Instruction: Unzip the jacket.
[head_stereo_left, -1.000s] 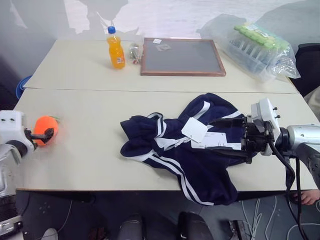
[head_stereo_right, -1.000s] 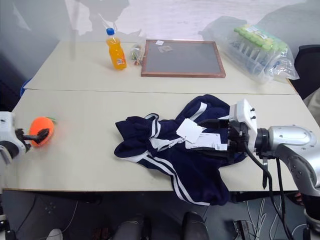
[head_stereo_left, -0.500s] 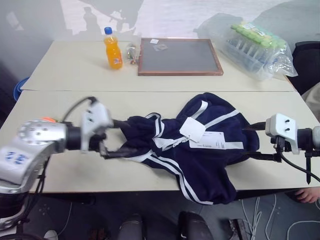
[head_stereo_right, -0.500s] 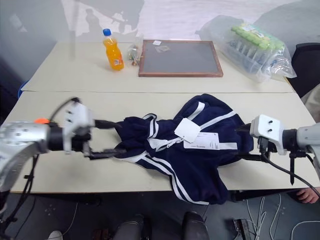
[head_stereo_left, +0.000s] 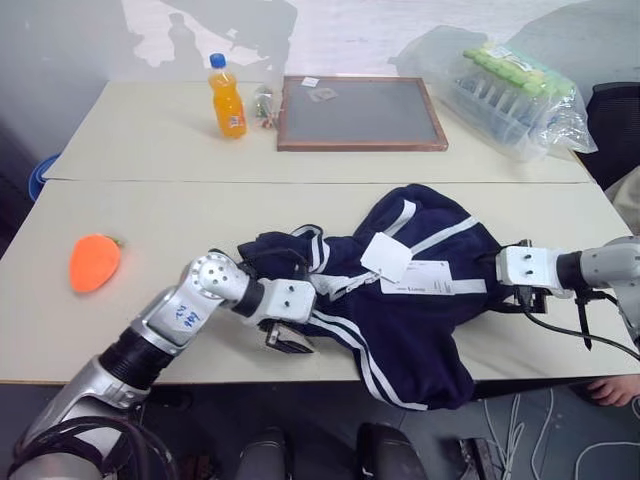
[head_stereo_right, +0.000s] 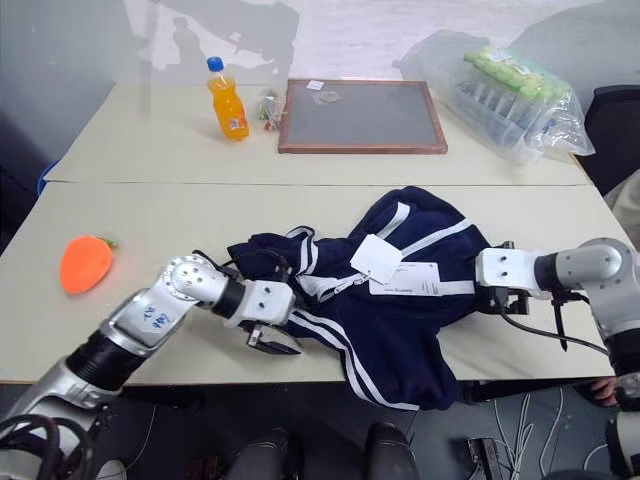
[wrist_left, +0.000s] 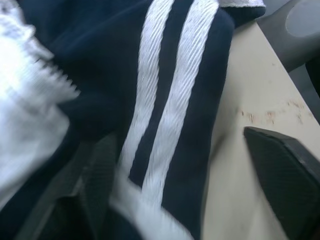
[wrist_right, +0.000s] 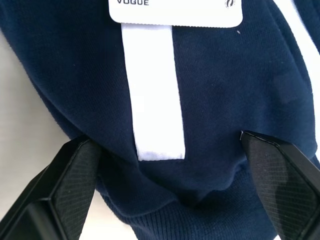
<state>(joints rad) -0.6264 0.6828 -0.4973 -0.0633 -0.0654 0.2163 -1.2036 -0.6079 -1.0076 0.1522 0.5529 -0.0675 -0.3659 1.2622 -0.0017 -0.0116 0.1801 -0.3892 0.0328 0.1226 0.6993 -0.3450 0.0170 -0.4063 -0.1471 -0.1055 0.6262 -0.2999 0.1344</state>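
The navy jacket (head_stereo_left: 420, 330) lies crumpled on the near table, with white double stripes and two white paper tags (head_stereo_left: 388, 257) on top. My left gripper (head_stereo_left: 285, 335) is at its left front edge, open. In the left wrist view its fingers (wrist_left: 280, 185) straddle the striped hem (wrist_left: 170, 100), one on the bare table and the other against the fabric. My right gripper (wrist_right: 170, 185) is at the jacket's right end, open wide, with both fingers (wrist_right: 75, 180) at either side of the navy cloth below a white band (wrist_right: 152, 90). The zipper pull is not visible.
An orange carrot toy (head_stereo_left: 95, 262) lies on the table to the left. On the far table stand an orange drink bottle (head_stereo_left: 229, 96), a framed grey board (head_stereo_left: 360, 112) and a clear bag of green-capped items (head_stereo_left: 520, 90). The jacket hangs over the table's front edge (head_stereo_left: 200, 378).
My left arm has swung from the orange toy at the far left across to the jacket's left front edge. My right gripper has drawn back from the jacket's middle to its right end.
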